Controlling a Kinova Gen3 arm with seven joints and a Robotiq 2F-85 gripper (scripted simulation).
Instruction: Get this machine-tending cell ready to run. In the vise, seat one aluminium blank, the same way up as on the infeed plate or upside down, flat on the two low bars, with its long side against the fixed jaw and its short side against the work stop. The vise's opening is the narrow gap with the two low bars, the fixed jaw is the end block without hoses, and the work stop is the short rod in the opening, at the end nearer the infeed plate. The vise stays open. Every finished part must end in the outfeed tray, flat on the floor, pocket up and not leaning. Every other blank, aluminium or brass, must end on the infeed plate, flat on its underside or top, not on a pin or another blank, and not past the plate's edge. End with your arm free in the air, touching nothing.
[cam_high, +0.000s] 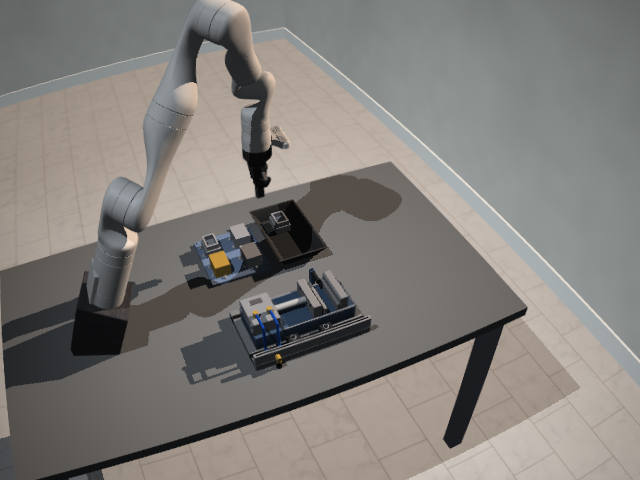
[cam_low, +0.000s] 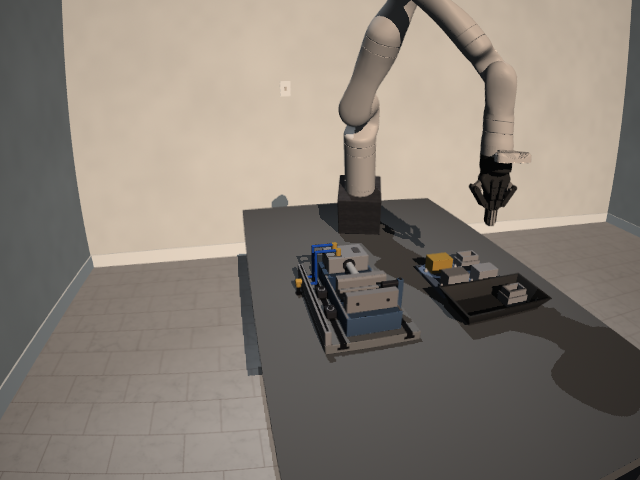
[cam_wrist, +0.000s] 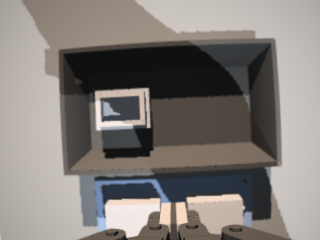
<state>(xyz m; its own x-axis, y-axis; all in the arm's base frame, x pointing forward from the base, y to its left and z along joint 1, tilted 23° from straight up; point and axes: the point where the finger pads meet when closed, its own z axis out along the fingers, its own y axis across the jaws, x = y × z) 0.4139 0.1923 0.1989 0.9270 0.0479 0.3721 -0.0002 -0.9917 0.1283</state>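
My gripper (cam_high: 260, 192) is shut and empty, high in the air above the middle of the black outfeed tray's side next to the infeed plate; it also shows in the exterior view (cam_low: 491, 219) and the wrist view (cam_wrist: 173, 220). One finished part (cam_high: 279, 221) lies pocket up in the tray, also seen in the wrist view (cam_wrist: 122, 109). On the blue infeed plate (cam_high: 227, 255) sit a second finished part (cam_high: 210, 241), a brass blank (cam_high: 220, 263) and two aluminium blanks (cam_high: 239, 231) (cam_high: 250, 251). The vise (cam_high: 305, 310) stands open with nothing in its gap (cam_high: 324, 291).
The arm's base block (cam_high: 99, 322) stands at the table's left. The vise's blue hoses (cam_high: 266, 328) are at its end nearer the base. The table's far edge runs just behind the tray.
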